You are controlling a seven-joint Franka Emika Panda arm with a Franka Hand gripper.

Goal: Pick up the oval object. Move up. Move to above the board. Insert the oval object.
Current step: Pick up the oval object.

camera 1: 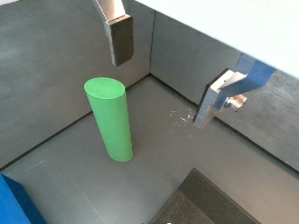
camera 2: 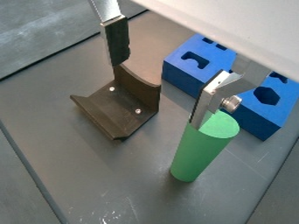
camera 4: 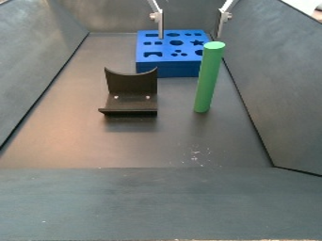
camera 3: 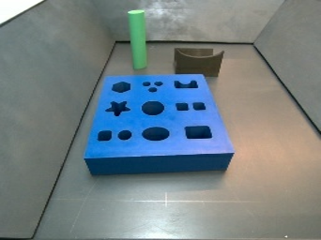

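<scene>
The oval object (camera 4: 209,77) is seen upright on the floor beside the board (camera 4: 175,49) (fixture (camera 4: 128,92) nearby); the gripper (camera 2: 163,74) is held above, wide open, empty.

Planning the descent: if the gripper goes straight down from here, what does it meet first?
Probably the peg's rim. The open gripper hangs above the peg, whose top lies beside one finger, not squarely between the two. That finger may clip the peg's rim; depth is unclear. The fixture sits under the other finger.
</scene>
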